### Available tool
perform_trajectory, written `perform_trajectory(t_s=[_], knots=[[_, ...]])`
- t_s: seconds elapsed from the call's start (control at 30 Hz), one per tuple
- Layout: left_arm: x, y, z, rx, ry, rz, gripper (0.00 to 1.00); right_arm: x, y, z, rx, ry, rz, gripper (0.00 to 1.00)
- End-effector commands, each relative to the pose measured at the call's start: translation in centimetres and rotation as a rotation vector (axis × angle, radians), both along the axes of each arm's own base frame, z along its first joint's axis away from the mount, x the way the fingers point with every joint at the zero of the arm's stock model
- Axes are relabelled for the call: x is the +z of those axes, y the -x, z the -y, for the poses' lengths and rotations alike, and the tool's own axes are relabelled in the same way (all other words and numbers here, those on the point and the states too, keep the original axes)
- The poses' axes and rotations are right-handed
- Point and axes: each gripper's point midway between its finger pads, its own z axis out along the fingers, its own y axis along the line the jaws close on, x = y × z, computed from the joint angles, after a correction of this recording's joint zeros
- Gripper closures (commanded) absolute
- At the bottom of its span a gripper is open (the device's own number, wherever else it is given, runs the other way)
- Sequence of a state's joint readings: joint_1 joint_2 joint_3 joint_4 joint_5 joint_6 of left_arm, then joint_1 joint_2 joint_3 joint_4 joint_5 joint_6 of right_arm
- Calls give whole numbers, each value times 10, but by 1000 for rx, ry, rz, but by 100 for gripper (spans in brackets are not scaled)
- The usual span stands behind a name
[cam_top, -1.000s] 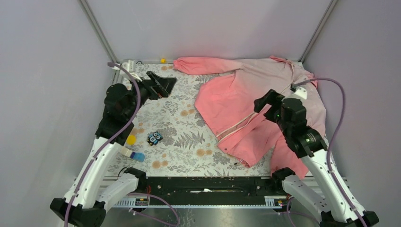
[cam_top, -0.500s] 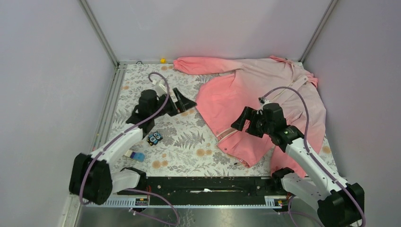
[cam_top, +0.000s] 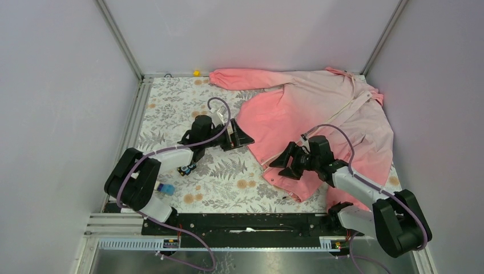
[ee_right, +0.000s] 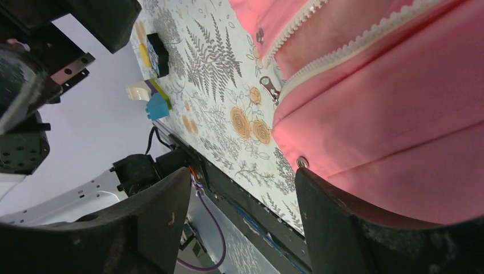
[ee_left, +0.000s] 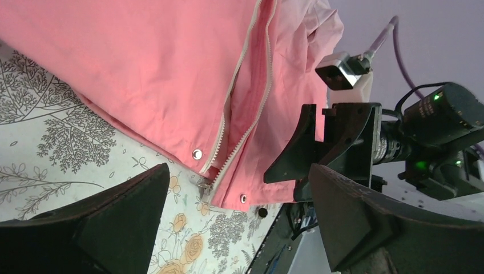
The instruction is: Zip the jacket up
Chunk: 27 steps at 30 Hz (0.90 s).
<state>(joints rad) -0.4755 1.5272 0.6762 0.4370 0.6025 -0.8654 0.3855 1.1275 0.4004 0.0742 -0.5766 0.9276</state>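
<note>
The pink jacket [cam_top: 319, 108] lies spread over the right and back of the table, its front open. Its white zipper [ee_right: 342, 52] runs down to the hem, and the metal pull [ee_left: 204, 185] rests on the mat at the bottom corner; the pull also shows in the right wrist view [ee_right: 268, 88]. My left gripper [cam_top: 238, 138] is open and empty, low over the mat just left of the jacket's left panel. My right gripper [cam_top: 283, 165] is open and empty, low over the hem by the zipper's bottom end. The two grippers face each other across the hem.
A floral mat [cam_top: 222, 177] covers the table. A small dark owl toy [cam_top: 186, 167] and a blue block [cam_top: 166, 188] lie at the front left, beside my left arm. A tiny yellow piece [cam_top: 196, 72] sits at the back edge. A black rail [cam_top: 245, 222] runs along the near edge.
Both arms have dropped from raised poses and stretched out low. The left gripper moved right toward the jacket; the right gripper moved left and down to the hem. The jacket has not moved.
</note>
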Motion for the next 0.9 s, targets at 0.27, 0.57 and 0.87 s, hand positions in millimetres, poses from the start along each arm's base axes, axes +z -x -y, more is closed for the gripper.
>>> perform_trajectory(t_s=[0.27, 0.57, 0.87], knots=[[-12, -3, -3, -12, -117, 249, 2, -19, -17, -10, -224, 171, -187, 46], [-12, 0, -6, 17, -93, 272, 2, -30, -29, -6, -359, 348, -262, 60], [-8, 4, -7, 20, -75, 291, 2, -45, -24, -3, -392, 698, -412, 58]])
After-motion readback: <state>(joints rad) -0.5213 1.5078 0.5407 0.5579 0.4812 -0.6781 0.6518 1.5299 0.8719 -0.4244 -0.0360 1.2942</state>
